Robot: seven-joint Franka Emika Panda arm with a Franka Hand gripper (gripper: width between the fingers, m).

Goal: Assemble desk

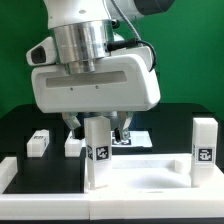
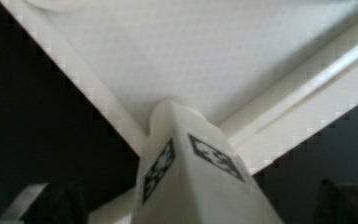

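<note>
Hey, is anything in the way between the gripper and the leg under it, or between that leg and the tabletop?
Nothing visible does. The leg stands upright directly under the gripper, its lower end at the tabletop. The second upright leg stands apart, at the exterior view's right.

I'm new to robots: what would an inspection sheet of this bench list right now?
Surface: black table.
Job's things: white tabletop lies flat; one leg stands on it under the gripper; a second leg stands upright at the exterior view's right; two more legs rest on the table.
Clutter: nothing seen.
Grippers: the gripper straddles the first leg; the jaws are open, not clamping it.
Cables: a black one and a grey one on the arm.
Surroundings: green backdrop.
</note>
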